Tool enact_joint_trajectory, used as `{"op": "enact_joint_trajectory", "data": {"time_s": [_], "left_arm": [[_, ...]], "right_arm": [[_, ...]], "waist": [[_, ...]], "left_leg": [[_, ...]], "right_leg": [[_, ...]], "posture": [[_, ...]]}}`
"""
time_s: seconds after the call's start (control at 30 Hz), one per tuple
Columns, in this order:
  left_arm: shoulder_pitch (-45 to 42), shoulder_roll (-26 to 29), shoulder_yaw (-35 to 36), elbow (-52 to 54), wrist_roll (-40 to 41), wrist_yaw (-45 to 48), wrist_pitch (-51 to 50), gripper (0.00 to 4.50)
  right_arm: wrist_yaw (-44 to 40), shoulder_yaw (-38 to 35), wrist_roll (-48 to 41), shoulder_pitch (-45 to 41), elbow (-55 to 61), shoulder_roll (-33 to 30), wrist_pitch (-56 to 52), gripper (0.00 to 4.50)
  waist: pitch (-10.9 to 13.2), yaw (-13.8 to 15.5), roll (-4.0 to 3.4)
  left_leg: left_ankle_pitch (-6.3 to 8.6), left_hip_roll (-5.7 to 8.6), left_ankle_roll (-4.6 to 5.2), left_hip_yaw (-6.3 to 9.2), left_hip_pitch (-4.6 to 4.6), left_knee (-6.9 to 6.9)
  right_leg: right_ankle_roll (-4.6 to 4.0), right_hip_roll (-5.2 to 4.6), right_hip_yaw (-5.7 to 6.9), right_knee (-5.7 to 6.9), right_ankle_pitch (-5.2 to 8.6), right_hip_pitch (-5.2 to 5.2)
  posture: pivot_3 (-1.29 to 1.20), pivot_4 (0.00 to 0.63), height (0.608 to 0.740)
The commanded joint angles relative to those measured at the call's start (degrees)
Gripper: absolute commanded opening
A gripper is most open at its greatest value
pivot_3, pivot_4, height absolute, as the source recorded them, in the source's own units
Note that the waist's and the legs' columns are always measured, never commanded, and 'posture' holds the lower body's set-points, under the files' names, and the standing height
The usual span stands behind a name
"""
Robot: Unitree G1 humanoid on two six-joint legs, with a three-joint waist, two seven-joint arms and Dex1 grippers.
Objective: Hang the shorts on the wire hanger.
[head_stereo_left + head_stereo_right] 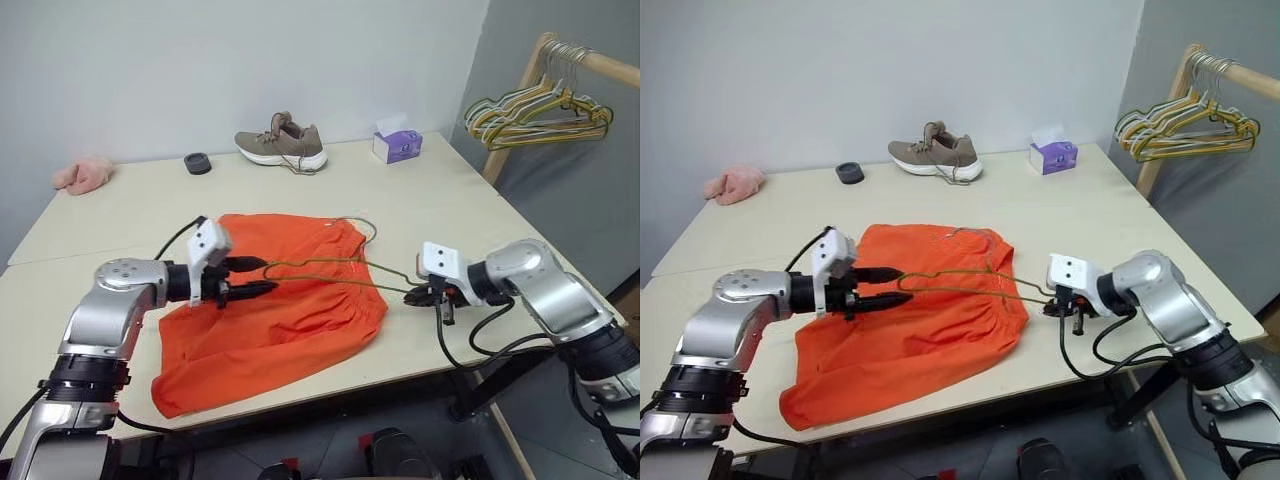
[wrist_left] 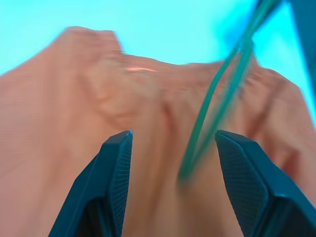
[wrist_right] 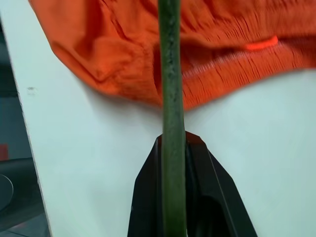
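The wire hanger [image 1: 335, 268] is clamped at 3 o'clock by the right gripper [image 1: 428, 293]. The left gripper [image 1: 262, 276] is parted at 9 o'clock. The shorts [image 1: 270, 320] are not yet hung.

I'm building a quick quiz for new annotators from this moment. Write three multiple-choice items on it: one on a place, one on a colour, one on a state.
1. Where does the brown shoe stand?
A. at the table's far edge by the wall
B. on the shorts
C. on the floor

2. What colour are the shorts?
A. pink
B. bright orange
C. purple

3. How is the right end effector?
A. wide open above the shoe
B. shut on the tissue box
C. shut on the wire hanger

Key: 1 A, the shoe sits near the wall, between the black ring and the tissue box. 2 B, the cloth spread at the table's near side is bright orange. 3 C, in the right wrist view its fingers close around the wire hanger, while the left end effector stands open over the shorts.
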State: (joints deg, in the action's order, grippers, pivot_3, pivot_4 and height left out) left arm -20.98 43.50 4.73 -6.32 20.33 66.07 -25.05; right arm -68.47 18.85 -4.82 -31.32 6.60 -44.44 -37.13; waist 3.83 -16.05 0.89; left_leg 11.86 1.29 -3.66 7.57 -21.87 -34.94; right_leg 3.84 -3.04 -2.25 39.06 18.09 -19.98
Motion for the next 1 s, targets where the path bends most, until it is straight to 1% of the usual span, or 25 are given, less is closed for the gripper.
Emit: {"op": "enact_joint_trajectory", "data": {"time_s": [0.03, 0.1, 0.23, 0.33, 0.4, 0.47, 0.5, 0.57, 0.67, 0.7, 0.83, 1.0], "left_arm": [[0.96, -0.36, 6.07, 0.09, 2.57, -4.4, -0.48, 2.8], [1.86, -0.62, 7.74, -0.02, 3.29, -5.79, -0.66, 2.8], [7.17, -1.24, 9.63, 1.78, 3.34, -7.04, 2.15, 2.8], [11.99, -2.19, 8.85, 5.61, 2.55, -6.59, 6.4, 2.8], [13.7, -3.0, 8.39, 7.87, 2.81, -6.18, 8.52, 2.8], [15.26, -2.24, 6.78, 10.22, 4.02, -3.45, 7.41, 2.8], [15.89, -2.0, 6.09, 11.49, 4.52, -2.64, 6.57, 2.96], [16.5, -2.0, 5.05, 13.2, 4.22, -2.51, 6.63, 3.36], [16.82, -1.91, 2.95, 13.73, 1.63, -2.51, 9.8, 4.27], [16.9, -1.72, 2.36, 13.86, 1.35, -2.2, 10.16, 4.48], [16.59, -1.44, 0.77, 14.22, 0.74, -1.78, 11.22, 4.48], [15.41, -1.61, -1.59, 15.96, 0.14, -1.65, 11.76, 4.48]], "right_arm": [[1.77, -5.77, -2.98, 2.43, 3.65, -2.01, -3.37, 0.0], [2.56, -7.59, -4.13, 4.2, 4.8, -2.8, -5.3, 0.0], [5.49, -14.1, -7.99, 9.29, 6.67, -3.69, -11.76, 0.0], [8.24, -19.4, -10.39, 13.23, 7.09, -4.07, -16.3, 0.0], [9.46, -21.24, -11.75, 14.92, 7.51, -4.17, -18.89, 0.0], [10.96, -22.49, -12.98, 16.4, 7.52, -3.9, -21.31, 0.0], [11.81, -22.83, -13.35, 17.06, 7.28, -3.79, -22.38, 0.0], [13.38, -23.05, -14.17, 17.85, 6.83, -3.52, -24.51, 0.0], [15.73, -22.19, -15.03, 17.67, 5.93, -2.58, -27.69, 0.0], [16.29, -21.63, -15.22, 17.44, 5.67, -2.33, -28.3, 0.0], [18.1, -19.96, -16.15, 15.61, 4.14, -1.1, -30.83, 0.0], [17.21, -14.75, -17.05, 9.93, -1.92, -0.53, -34.88, 0.0]], "waist": [[0.0, 0.1, 0.0], [-0.01, 0.21, 0.01], [-0.07, 0.12, 0.01], [-0.09, 0.28, 0.02], [-0.1, 0.46, 0.04], [-0.11, 0.63, 0.05], [-0.13, 0.65, 0.02], [-0.18, 0.64, -0.07], [-0.24, 0.48, -0.15], [-0.24, 0.4, -0.15], [-0.24, 0.29, -0.16], [-0.24, 0.28, -0.15]], "left_leg": [[0.0, 0.0, 0.0, 0.01, 0.0, 0.0], [0.0, 0.01, 0.0, 0.01, -0.01, -0.01], [0.0, 0.01, 0.0, -0.03, 0.0, -0.02], [0.0, 0.0, 0.0, -0.07, -0.01, -0.01], [0.0, 0.02, 0.01, -0.1, -0.03, -0.02], [-0.01, 0.01, 0.02, -0.1, -0.02, -0.03], [-0.03, 0.01, 0.05, -0.13, -0.02, -0.03], [-0.04, 0.01, 0.07, -0.29, 0.04, -0.03], [-0.06, 0.03, 0.1, -0.45, 0.09, -0.03], [-0.06, 0.03, 0.11, -0.51, 0.1, -0.03], [-0.06, 0.04, 0.11, -0.57, 0.08, -0.03], [-0.07, 0.04, 0.12, -0.61, 0.07, -0.03]], "right_leg": [[0.0, 0.0, 0.02, 0.0, 0.0, 0.0], [0.01, -0.01, 0.01, 0.01, 0.0, 0.01], [0.02, -0.01, -0.01, -0.01, -0.01, 0.03], [0.01, -0.02, -0.05, -0.03, -0.01, 0.02], [0.01, -0.05, -0.05, -0.02, -0.01, 0.01], [0.02, -0.04, -0.03, -0.01, -0.02, 0.03], [0.05, -0.03, -0.01, -0.01, -0.04, 0.03], [0.05, -0.01, 0.01, 0.0, -0.04, 0.1], [0.07, 0.0, -0.04, 0.0, -0.06, 0.13], [0.08, 0.02, -0.06, 0.0, -0.07, 0.12], [0.07, 0.04, -0.08, -0.02, -0.07, 0.11], [0.09, 0.04, -0.11, -0.02, -0.08, 0.09]], "posture": [[-0.27, 0.0, 0.74], [-0.28, 0.0, 0.74], [-0.28, 0.0, 0.74], [-0.28, 0.0, 0.74], [-0.28, 0.0, 0.74], [-0.28, 0.0, 0.74], [-0.28, 0.0, 0.74], [-0.28, 0.0, 0.74], [-0.28, 0.0, 0.74], [-0.28, 0.0, 0.74], [-0.28, 0.0, 0.74], [-0.26, 0.0, 0.74]]}}
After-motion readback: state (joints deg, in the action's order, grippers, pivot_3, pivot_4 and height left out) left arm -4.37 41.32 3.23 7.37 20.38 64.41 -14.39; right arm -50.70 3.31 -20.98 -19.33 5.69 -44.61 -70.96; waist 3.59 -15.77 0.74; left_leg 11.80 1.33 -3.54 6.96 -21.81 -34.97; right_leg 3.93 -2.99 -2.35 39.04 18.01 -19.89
